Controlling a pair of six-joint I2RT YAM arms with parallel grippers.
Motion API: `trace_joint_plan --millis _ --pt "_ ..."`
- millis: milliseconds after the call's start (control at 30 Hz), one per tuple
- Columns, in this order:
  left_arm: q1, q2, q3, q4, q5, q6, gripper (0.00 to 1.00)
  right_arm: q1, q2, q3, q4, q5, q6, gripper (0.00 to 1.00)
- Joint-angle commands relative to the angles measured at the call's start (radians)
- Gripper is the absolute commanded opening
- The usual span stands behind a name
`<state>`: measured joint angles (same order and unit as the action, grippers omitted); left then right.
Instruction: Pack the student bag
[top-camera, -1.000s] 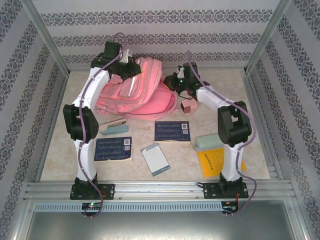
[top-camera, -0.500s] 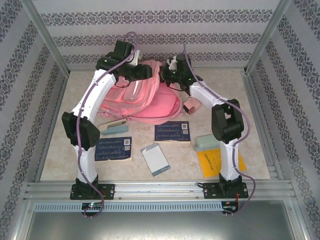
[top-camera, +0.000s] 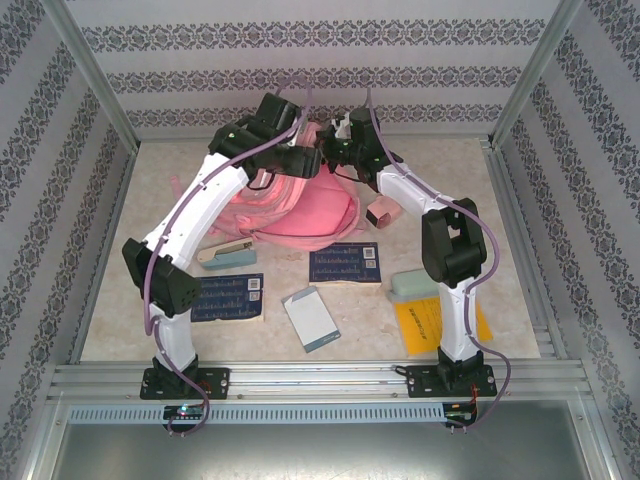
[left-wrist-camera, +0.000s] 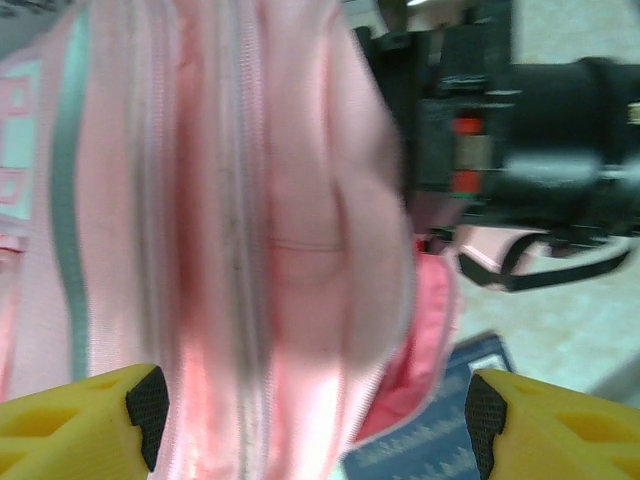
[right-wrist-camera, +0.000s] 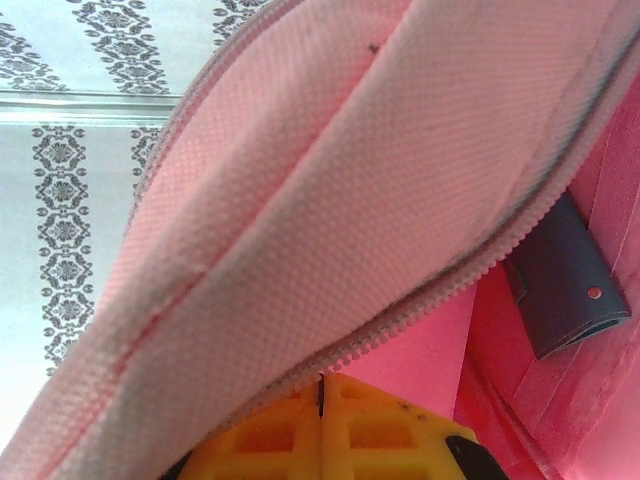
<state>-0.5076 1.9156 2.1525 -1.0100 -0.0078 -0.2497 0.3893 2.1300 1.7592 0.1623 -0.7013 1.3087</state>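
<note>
The student bag is a big pink backpack lying at the back middle of the table. My right gripper is at the bag's top right, shut on the zipper edge of its opening and holding that edge up. In the right wrist view the yellow fingertips meet under the zipper teeth, with the bag's pink fabric arching above. My left gripper hovers over the bag right next to the right one. It is open, with its yellow fingers wide apart over the blurred bag front.
In front of the bag lie two dark blue booklets, a teal case and a grey-blue notebook. A small pink box sits to the bag's right. A green case rests by a yellow folder.
My left gripper has let go, opened and swung right over the bag's middle. My right gripper moved back and left with the bag's edge, pulling it up.
</note>
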Motion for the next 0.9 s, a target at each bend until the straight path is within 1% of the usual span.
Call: trace_joint_plan --millis 0,167,267,333,400,433,533,567,633,700,767,800,833,867 --pt "-0.029 0.049 0.012 -0.045 -0.136 0.026 0.79 0.010 -0.021 0.038 0.083 -0.023 0.025 0.08" --pt "-0.078 0.077 0.020 -0.022 -0.156 0.025 0.84 0.013 -0.012 0.046 0.077 -0.029 0.033 0.08" --pt "-0.091 0.100 0.034 -0.023 -0.181 0.026 0.86 0.015 -0.010 0.048 0.073 -0.028 0.032 0.08" --pt "-0.091 0.122 0.046 -0.028 -0.220 0.021 0.85 0.019 -0.010 0.049 0.072 -0.028 0.034 0.08" --pt "-0.091 0.149 0.060 -0.035 -0.289 0.021 0.83 0.022 -0.012 0.047 0.071 -0.030 0.035 0.08" --pt "-0.091 0.162 0.065 -0.035 -0.324 0.022 0.80 0.023 -0.014 0.042 0.074 -0.029 0.038 0.08" --pt "-0.089 0.186 0.071 -0.015 -0.396 0.035 0.65 0.023 -0.019 0.030 0.085 -0.029 0.050 0.08" --pt "-0.089 0.189 0.070 -0.002 -0.417 0.042 0.57 0.023 -0.021 0.026 0.090 -0.027 0.056 0.08" --pt "-0.089 0.192 0.068 0.027 -0.434 0.055 0.46 0.023 -0.024 0.020 0.098 -0.028 0.064 0.07" --pt "-0.089 0.198 0.077 0.040 -0.421 0.063 0.34 0.023 -0.028 0.018 0.094 -0.030 0.056 0.07" --pt "-0.088 0.195 0.090 0.045 -0.395 0.066 0.17 0.019 -0.041 0.011 0.062 -0.029 0.022 0.07" --pt "-0.087 0.189 0.089 0.051 -0.382 0.070 0.11 0.015 -0.049 0.006 0.038 -0.025 0.001 0.07" --pt "-0.085 0.178 0.087 0.056 -0.368 0.073 0.04 0.010 -0.062 -0.009 0.016 -0.018 -0.022 0.07" --pt "-0.080 0.164 0.083 0.063 -0.351 0.074 0.00 0.001 -0.076 -0.027 -0.001 -0.010 -0.045 0.07"
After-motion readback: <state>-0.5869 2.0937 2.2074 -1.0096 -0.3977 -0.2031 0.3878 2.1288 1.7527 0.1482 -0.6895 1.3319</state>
